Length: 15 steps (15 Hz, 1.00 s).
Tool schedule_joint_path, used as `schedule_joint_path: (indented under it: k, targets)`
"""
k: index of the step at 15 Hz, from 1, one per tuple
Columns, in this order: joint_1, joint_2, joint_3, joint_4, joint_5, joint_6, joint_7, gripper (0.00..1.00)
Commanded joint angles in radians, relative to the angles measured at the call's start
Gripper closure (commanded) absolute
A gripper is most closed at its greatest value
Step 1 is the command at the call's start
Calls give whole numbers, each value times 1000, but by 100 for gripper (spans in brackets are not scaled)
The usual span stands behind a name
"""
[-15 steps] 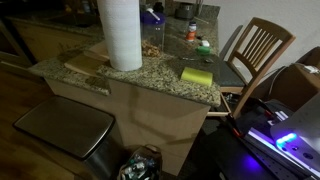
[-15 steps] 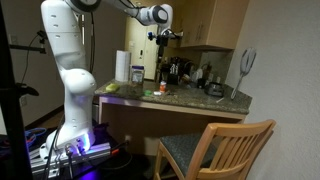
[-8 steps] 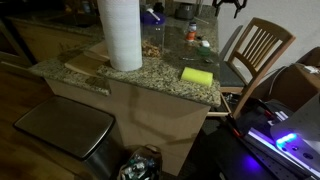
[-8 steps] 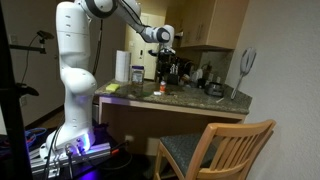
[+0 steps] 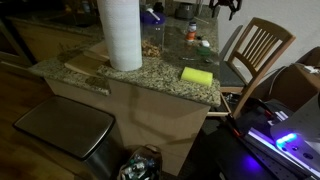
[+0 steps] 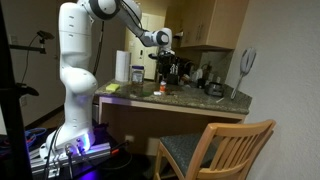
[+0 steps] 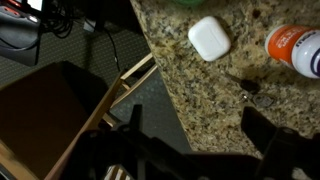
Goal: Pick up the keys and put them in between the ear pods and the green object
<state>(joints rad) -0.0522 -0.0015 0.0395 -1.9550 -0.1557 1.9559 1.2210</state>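
Note:
In the wrist view the white ear pods case [image 7: 209,38] lies on the granite counter [image 7: 200,95]. The small dark keys [image 7: 249,85] lie just right of and below it. A sliver of the green object [image 7: 186,2] shows at the top edge. My gripper [image 7: 200,140] is open and empty, with its dark fingers [image 7: 266,130] hanging above the counter's edge, short of the keys. In an exterior view the gripper [image 5: 228,8] hovers above the counter's far end, near the green object [image 5: 205,44]. It also shows in an exterior view [image 6: 163,58].
An orange-labeled bottle [image 7: 295,48] stands right of the ear pods. A yellow sponge [image 5: 197,75] and a paper towel roll [image 5: 120,35] sit on the counter. A wooden chair [image 5: 256,50] stands beside the counter's end, and it also shows in an exterior view [image 6: 215,150].
The arm has swung down and toward the counter. The gripper, out of one exterior view a second ago, now hangs above the counter's far end. It stays open.

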Motion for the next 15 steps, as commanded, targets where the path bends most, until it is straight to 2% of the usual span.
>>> schedule_joint_path:
  k: [1, 4, 5, 6, 12, 14, 15]
  targets:
    - [29, 75, -15, -2, -111, 126, 130, 0]
    - [38, 140, -37, 14, -124, 166, 220, 0]
    - [31, 155, -45, 16, -73, 173, 219, 0]
    - [48, 123, -41, 2, -101, 147, 202, 0]
    - [39, 131, -66, -3, -77, 157, 196, 0]
    - [34, 140, -71, 10, -15, 152, 236, 0]
    - [16, 227, -86, 59, 30, 185, 231, 0]
